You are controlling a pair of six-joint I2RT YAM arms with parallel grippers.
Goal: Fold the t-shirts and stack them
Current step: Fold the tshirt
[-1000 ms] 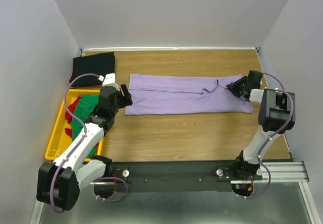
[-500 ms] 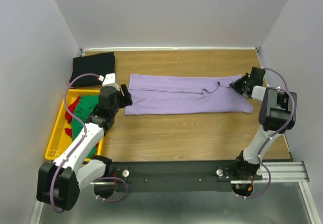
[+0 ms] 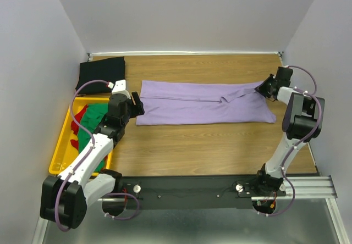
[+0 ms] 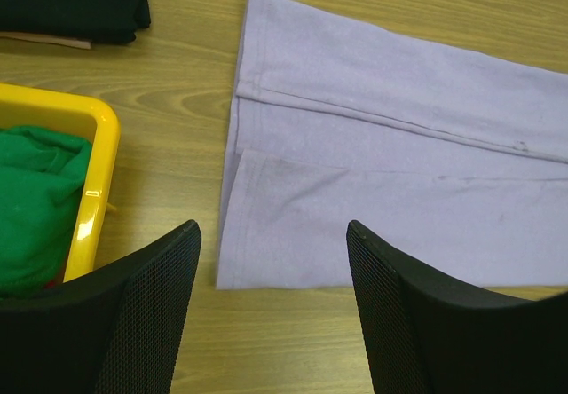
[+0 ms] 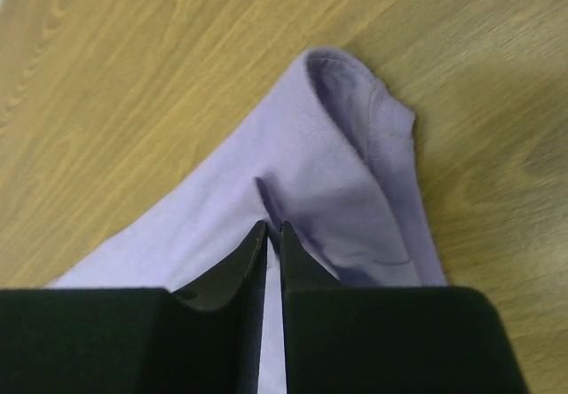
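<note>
Spread long and flat across the middle of the worktop (image 3: pixel 209 145): the lavender t-shirt (image 3: pixel 203 104), folded into a narrow band running left to right. Pinched at its far right corner by the right claw (image 3: pixel 263 88), with a raised ridge of cloth leading from the band's middle up to the pinch. From the right wrist view, fingers (image 5: pixel 232 274) all but touching, clamped on a thin fold of lavender cloth.

Over the band's left end: the left claw (image 3: pixel 137 105), spread wide and gripping nothing, with the shirt's near left corner framed between its fingers. Not touching the cloth but well above it.

At the far left corner of the worktop, folded flat: the black t-shirt (image 3: pixel 102 75). Just nearer, along the left edge: a yellow crate (image 3: pixel 60 150), with the green t-shirt (image 3: pixel 91 126) and the red t-shirt (image 3: pixel 80 115) bunched inside.
</note>
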